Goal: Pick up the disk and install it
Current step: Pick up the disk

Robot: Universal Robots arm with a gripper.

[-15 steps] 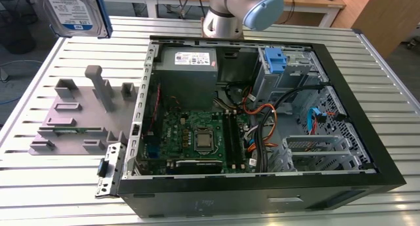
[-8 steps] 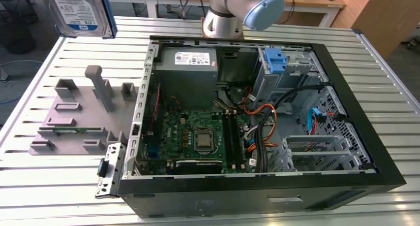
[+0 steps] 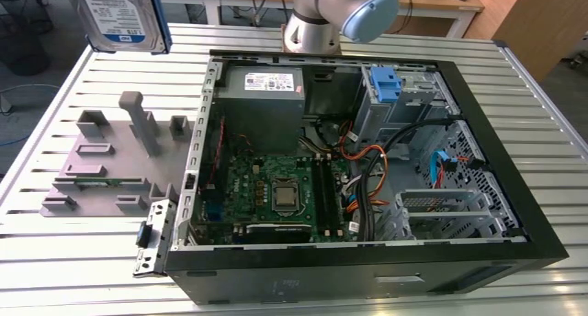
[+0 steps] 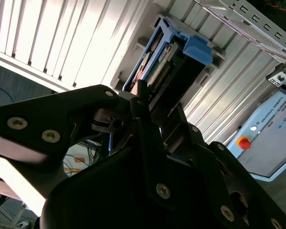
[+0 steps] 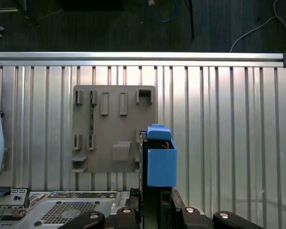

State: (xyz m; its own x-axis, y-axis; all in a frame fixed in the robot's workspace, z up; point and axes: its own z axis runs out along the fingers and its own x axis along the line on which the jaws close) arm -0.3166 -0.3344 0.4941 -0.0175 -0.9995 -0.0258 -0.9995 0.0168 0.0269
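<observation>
**Disk held aloft, clear of the case**

Your gripper (image 5: 156, 205) is clenched on the disk (image 5: 160, 164). In both wrist views the black fingers (image 4: 142, 98) close on either face of the drive, which stands out beyond them edge-on, its blue carrier at the end away from the gripper.

In the exterior view you see the disk (image 3: 115, 13) high at the exterior view's left. Its labelled face is toward the camera, a blue rail runs down one edge, and its upper part is cut off by the frame. It hangs in the air, touching nothing else, well apart from the case (image 3: 368, 278).

Beneath it, in the first wrist view, lies the grey fixture plate (image 5: 114, 129) with its raised slots. The disk overlaps the plate's edge as seen from above. The plate (image 3: 101, 168) rests on the slatted table (image 3: 55, 250) just beside the case's rear panel.

Inside the case, the power supply (image 3: 264, 89) sits at the far end, with the motherboard (image 3: 275, 192) below it. A blue clip (image 3: 386, 85) stands in the bay next to the power supply, and a metal drive cage (image 3: 441, 206) sits at the near corner on the exterior view's right. The arm (image 3: 331, 13) rises behind the case.

In the second wrist view a pendant (image 4: 271, 133) with a red button lies beyond the table.
</observation>
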